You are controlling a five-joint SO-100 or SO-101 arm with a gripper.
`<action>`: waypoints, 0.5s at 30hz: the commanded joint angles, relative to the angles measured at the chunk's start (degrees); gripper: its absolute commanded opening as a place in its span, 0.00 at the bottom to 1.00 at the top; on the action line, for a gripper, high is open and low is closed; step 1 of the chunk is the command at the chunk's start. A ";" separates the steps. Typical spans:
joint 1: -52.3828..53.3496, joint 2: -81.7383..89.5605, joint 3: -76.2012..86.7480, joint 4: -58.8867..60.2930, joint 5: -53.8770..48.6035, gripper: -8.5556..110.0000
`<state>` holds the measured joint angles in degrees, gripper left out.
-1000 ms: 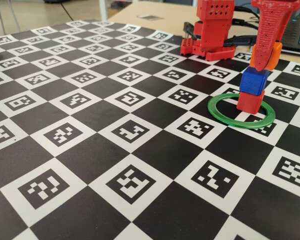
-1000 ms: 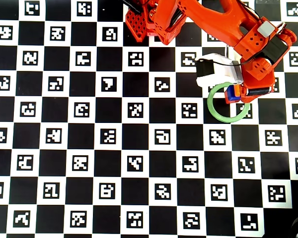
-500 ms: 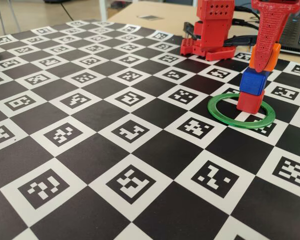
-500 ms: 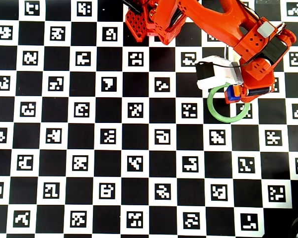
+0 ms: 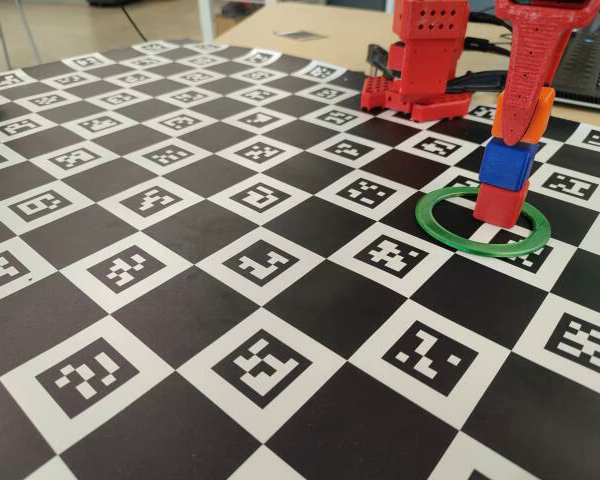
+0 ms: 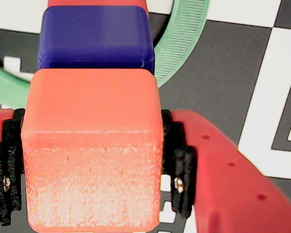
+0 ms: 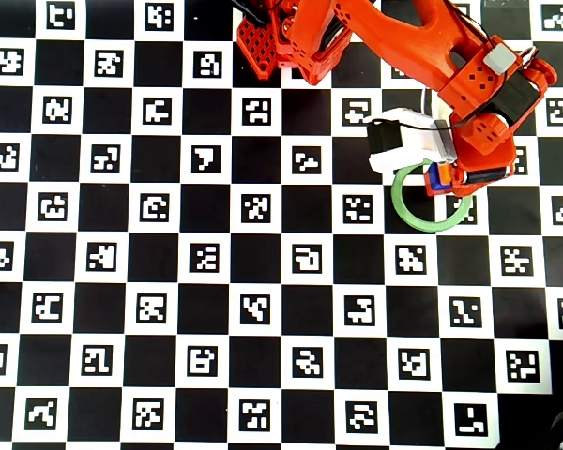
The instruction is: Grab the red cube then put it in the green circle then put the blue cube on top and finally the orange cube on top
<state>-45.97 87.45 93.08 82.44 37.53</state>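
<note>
Starting at the left of the fixed view, we see the checkered marker board (image 5: 180,230) bare of cubes across most of its width. Farther right, the green circle (image 5: 450,238) lies flat on the board, and the red cube (image 5: 500,203) stands inside it, toward its far side. The blue cube (image 5: 509,163) sits squarely on top of the red one. Above that, the orange cube (image 5: 540,112) is held in the gripper (image 5: 525,125), whose red finger comes straight down in front of it; the orange cube looks to be just over the blue one, though from this angle we cannot tell whether the two touch.

In the wrist view, the black pads (image 6: 5,174) press against both sides of the orange cube (image 6: 92,145), so the gripper (image 6: 92,174) is clamped on it, with the blue cube (image 6: 94,39) right beyond it and arcs of the green circle (image 6: 179,43) on either side.

From overhead, the arm (image 7: 422,56) covers most of the stack; only slivers of blue (image 7: 438,176) and orange show inside the ring (image 7: 408,211).
</note>
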 commanded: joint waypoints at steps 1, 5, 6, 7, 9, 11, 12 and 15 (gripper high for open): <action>0.44 3.78 -0.35 -0.79 -0.26 0.06; 0.44 3.78 -0.26 -0.97 -0.18 0.06; 0.44 3.78 -0.26 -1.05 -0.18 0.06; 0.44 3.78 -0.18 -1.05 -0.18 0.06; 0.53 3.78 -0.09 -1.14 -0.18 0.06; 0.53 3.78 0.00 -1.14 -0.18 0.06; 0.62 3.78 0.09 -1.23 -0.18 0.06; 0.62 3.78 0.18 -1.41 -0.18 0.06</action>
<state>-45.97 87.45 93.78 81.56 37.53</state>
